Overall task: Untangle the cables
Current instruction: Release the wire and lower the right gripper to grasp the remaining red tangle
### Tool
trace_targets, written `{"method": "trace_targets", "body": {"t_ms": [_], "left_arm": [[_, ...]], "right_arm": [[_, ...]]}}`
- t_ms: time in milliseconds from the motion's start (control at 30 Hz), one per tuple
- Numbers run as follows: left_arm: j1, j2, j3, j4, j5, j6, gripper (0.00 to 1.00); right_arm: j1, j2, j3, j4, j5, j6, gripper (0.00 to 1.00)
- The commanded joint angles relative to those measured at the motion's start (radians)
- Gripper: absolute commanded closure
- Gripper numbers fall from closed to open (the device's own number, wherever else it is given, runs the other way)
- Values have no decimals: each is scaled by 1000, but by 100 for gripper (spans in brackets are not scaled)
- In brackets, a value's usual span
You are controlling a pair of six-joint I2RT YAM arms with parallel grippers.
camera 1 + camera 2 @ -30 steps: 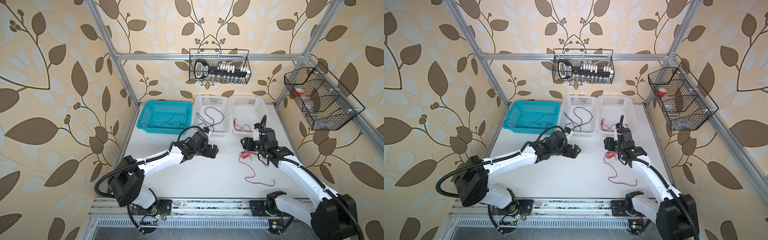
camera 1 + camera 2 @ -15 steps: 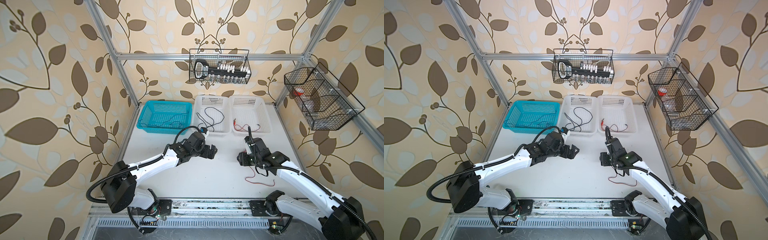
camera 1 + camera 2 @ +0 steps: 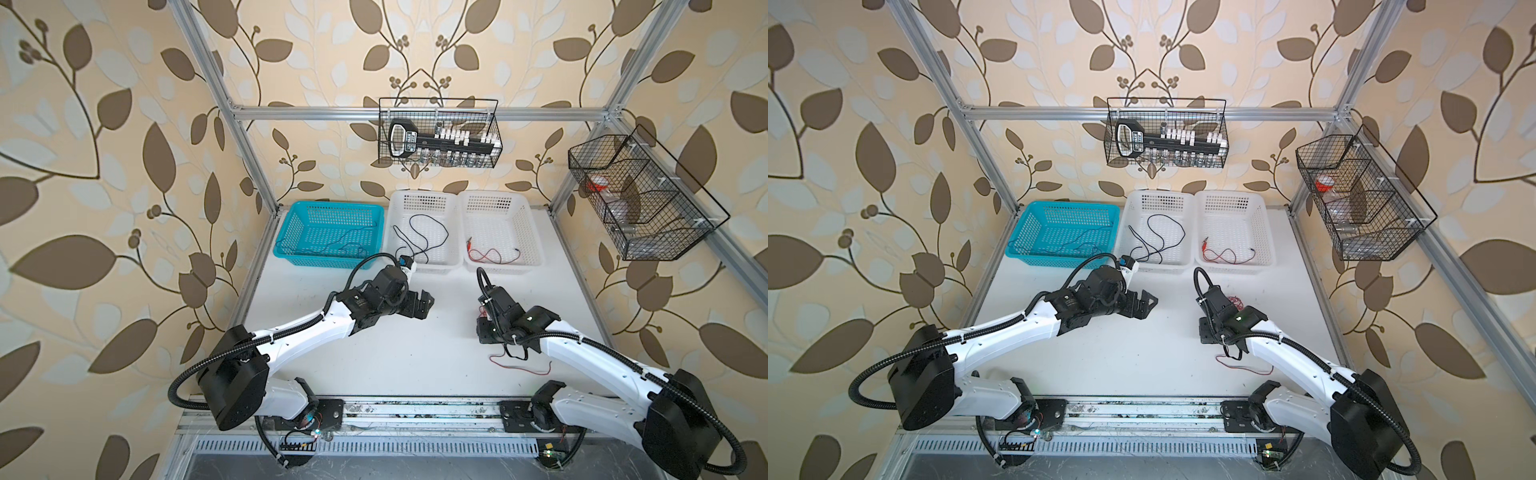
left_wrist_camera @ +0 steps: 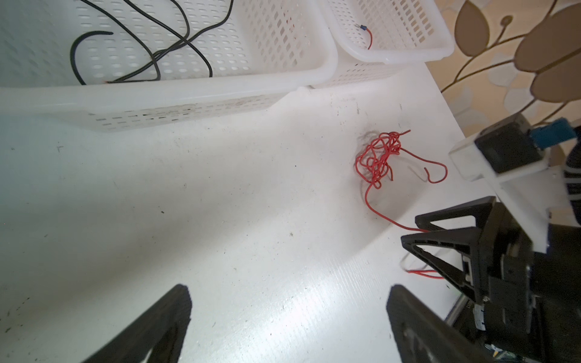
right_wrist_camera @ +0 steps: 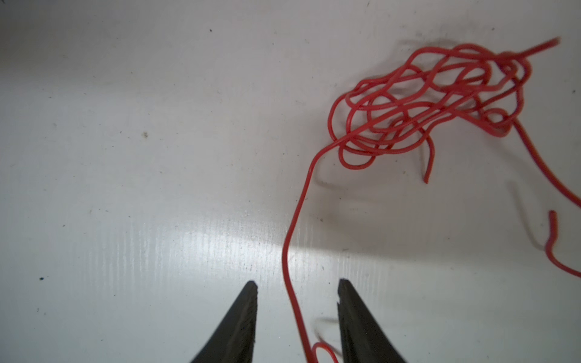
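1. Left gripper [image 4: 287, 289]: jaws spread wide, nothing between them, over bare desk [image 4: 220, 204].
2. Right gripper [image 5: 297, 284]: jaws part-way apart, straddling one red strand; no contact seen.
3. Red cable tangle [image 5: 434, 94]: bunched on the desk just ahead of the right gripper.
4. Black cable [image 4: 155, 58]: loose inside white basket [image 4: 188, 91].

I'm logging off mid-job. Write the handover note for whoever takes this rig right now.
Left claw: open, empty, above the table.
Right claw: open, low, jaws either side of a red strand, not gripping.
Red tangle: knotted, on the table.
Done: thin cable in blue basket, black cable in middle white basket, red cable in right white basket.
Left: grip the strand, pull the tangle apart.
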Motion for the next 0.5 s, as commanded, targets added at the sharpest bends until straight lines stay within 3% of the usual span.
{"method": "trace_targets", "body": {"t_ms": [0, 367, 467], "left_arm": [[-6, -36, -10, 31, -25, 10, 1], [-5, -42, -21, 27, -46, 7, 1], [-5, -47, -27, 25, -58, 7, 1]], "right_arm": [[8, 17, -12, 39, 12, 6, 64], [16, 90, 70, 134, -5, -88, 99], [17, 110, 115, 144, -15, -122, 100]]}}
